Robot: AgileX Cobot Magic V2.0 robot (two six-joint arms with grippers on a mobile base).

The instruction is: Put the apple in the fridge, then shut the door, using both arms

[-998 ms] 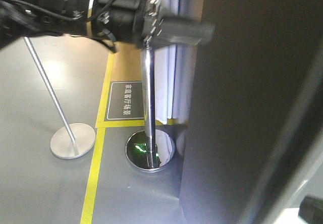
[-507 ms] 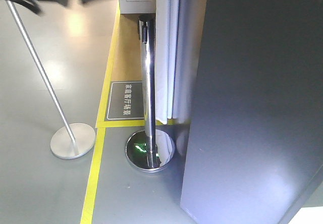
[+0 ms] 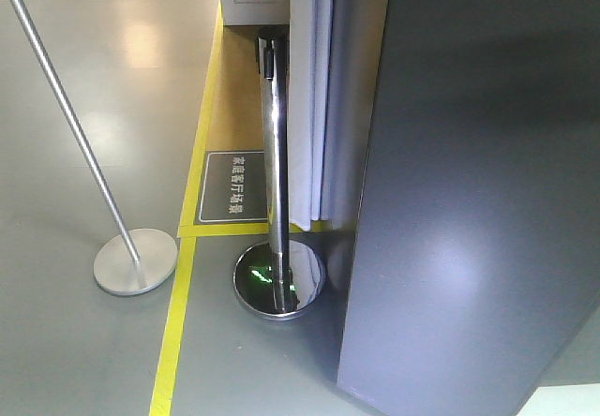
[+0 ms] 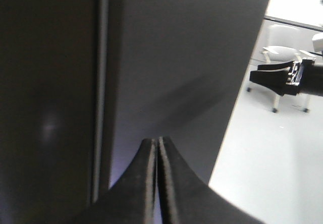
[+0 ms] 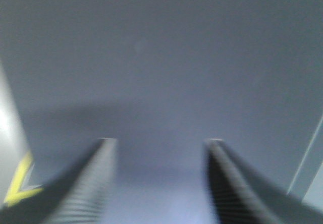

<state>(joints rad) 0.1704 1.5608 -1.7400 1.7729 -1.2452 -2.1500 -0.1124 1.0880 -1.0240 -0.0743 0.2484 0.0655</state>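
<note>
The dark grey fridge [image 3: 469, 200] fills the right of the front view, with neither gripper in sight there. In the left wrist view my left gripper [image 4: 156, 141] is shut and empty, its tips close to the grey door face [image 4: 176, 57]. A vertical seam [image 4: 101, 82] runs just left of the tips. My right gripper [image 5: 160, 143] is open with nothing between its fingers, close to a plain grey fridge surface [image 5: 161, 57]. The view is blurred. The apple is out of view, and so is the fridge interior.
A chrome stanchion [image 3: 274, 154] with a round base stands by the fridge's left edge, and a second leaning post [image 3: 75, 144] further left. Yellow floor tape [image 3: 178, 322] and a white curtain [image 3: 305, 88] are there too. A black arm part [image 4: 282, 75] and a white chair [image 4: 282, 40] show beyond the fridge's right edge.
The black arm that crossed the top of the front view has drawn away and left that view. The grey panel's near edge has shifted slightly right and its face looks brighter.
</note>
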